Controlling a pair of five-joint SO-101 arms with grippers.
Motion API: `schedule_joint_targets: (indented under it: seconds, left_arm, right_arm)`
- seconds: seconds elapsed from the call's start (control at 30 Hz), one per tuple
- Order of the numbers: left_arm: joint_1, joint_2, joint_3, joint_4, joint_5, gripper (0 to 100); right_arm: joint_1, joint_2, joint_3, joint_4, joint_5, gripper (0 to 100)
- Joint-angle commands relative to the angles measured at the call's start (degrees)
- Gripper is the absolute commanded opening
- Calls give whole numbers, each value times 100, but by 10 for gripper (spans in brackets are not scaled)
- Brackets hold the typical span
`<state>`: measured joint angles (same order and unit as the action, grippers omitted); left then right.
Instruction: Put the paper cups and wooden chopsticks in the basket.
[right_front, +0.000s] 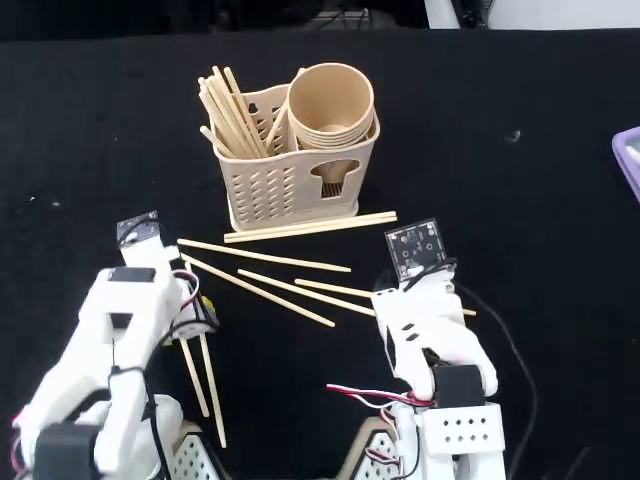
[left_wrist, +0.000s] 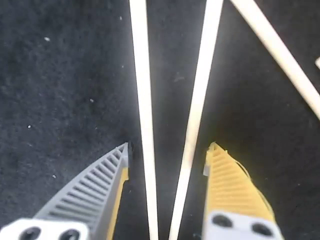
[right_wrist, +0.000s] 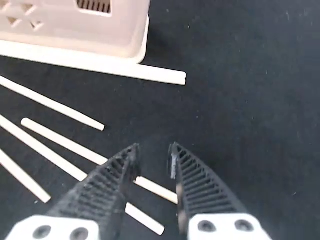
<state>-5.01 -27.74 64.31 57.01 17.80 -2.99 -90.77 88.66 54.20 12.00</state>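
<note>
High view: the basket (right_front: 295, 190) stands upright on the far part of the black worktop (right_front: 530, 300). The paper cups (right_front: 330, 105) sit nested in one of its compartments and a bundle of chopsticks (right_front: 232, 112) leans in the other, so that share of the job looks done. A pair of chopsticks (right_front: 310, 227) lies flat along the basket's near foot, touching it. The loose chopsticks (right_front: 265, 256) fan across the worktop between the arms. Two chopsticks (right_front: 205, 385) run out from under the left arm (right_front: 120, 330).

Left wrist view: the left tool (left_wrist: 168, 147) gapes wide and low over the worktop. Those two chopsticks (left_wrist: 145, 100) run between its jaws, drawing closer to each other toward the wrist. I see neither jaw touching them. The straddle reads as set up to pinch both at once.

Right wrist view: the right tool (right_wrist: 153, 146) shows a narrow gap with nothing clamped. Two chopsticks pass crosswise beneath the jaws, which I judge are lined up to take them. The basket (right_wrist: 100, 30) stands ahead with the pair of chopsticks (right_wrist: 100, 66) at its foot.
</note>
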Motion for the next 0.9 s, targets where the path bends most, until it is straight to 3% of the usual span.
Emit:
schedule_joint_targets:
  seconds: [0.0,0.13,0.27,0.63,0.87]
  left_arm:
    - [-48,1380,-1095,475,-44,241]
    - [-40,2365,-1912,985,-44,216]
    - [-31,2804,-2299,1134,-44,24]
    - [-57,2778,-2369,1160,-44,30]
    - [-365,1495,-2343,1407,-53,30]
  right_arm:
    - [88,-110,-4,-53,-53,106]
    - [88,-110,4,-53,-62,106]
    - [88,-110,48,-62,-44,106]
    - [88,-110,57,-62,-44,106]
    - [88,-110,92,-62,-44,106]
